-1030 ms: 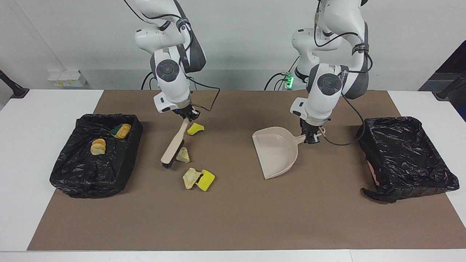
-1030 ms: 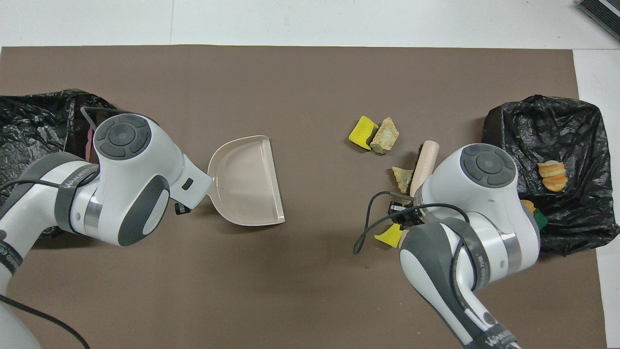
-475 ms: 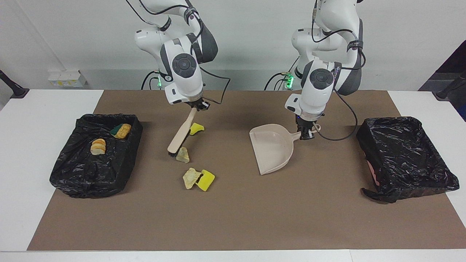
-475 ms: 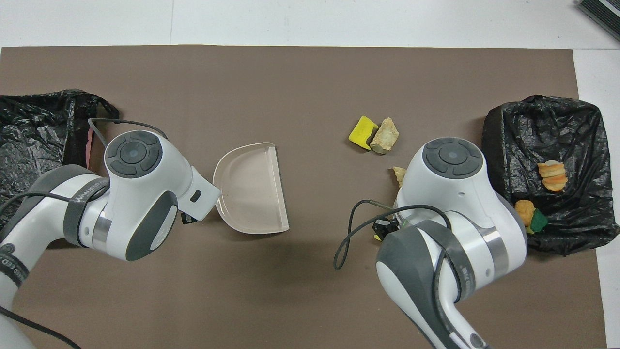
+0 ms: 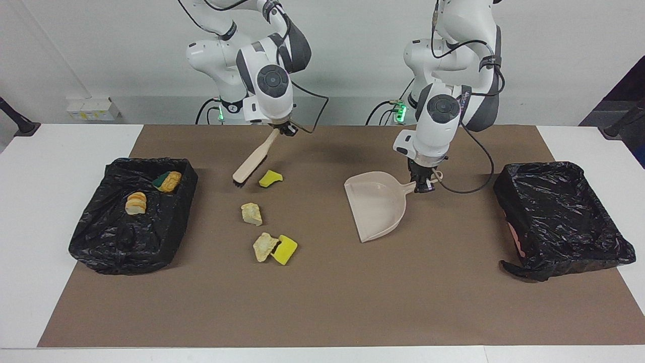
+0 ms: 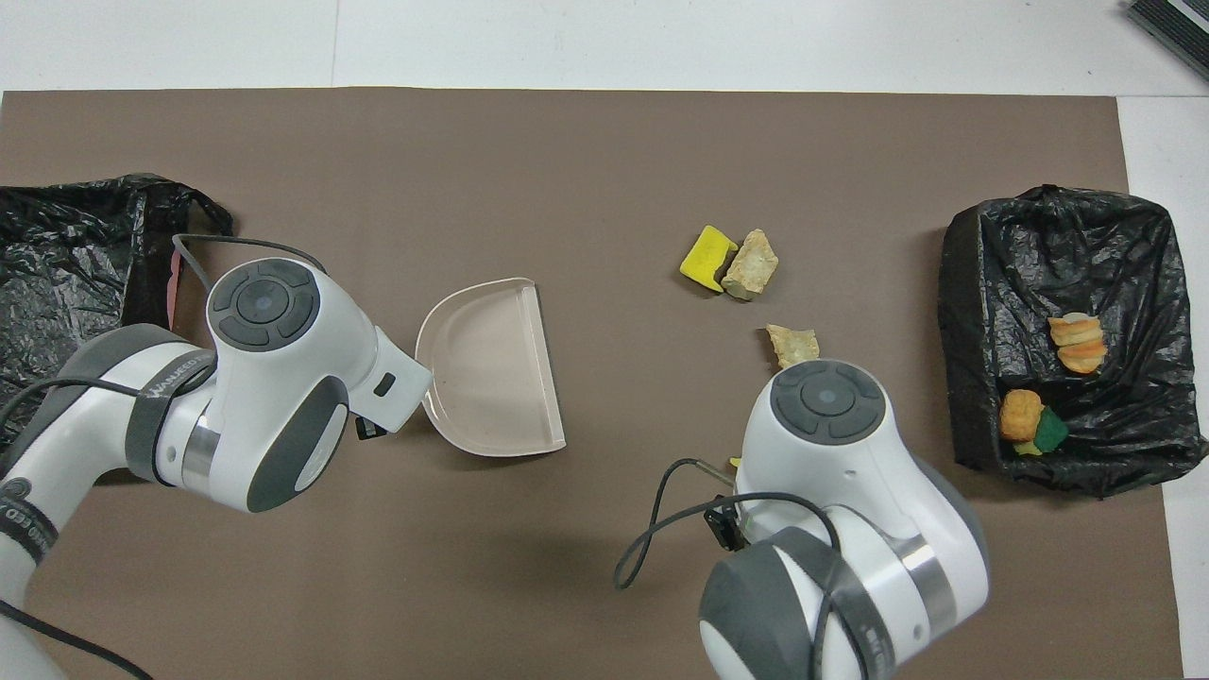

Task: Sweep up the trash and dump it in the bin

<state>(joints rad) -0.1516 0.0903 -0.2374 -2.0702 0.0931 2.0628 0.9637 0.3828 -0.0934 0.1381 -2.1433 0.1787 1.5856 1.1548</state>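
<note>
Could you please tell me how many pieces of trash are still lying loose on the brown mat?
4: a yellow sponge piece beside the brush head, a tan chunk farther out, then a tan chunk touching a yellow sponge. None seems hidden.

Both end effectors clamped

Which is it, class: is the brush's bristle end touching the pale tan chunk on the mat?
Apart. The facing view shows bare mat between the brush and the pale tan chunk.
</note>
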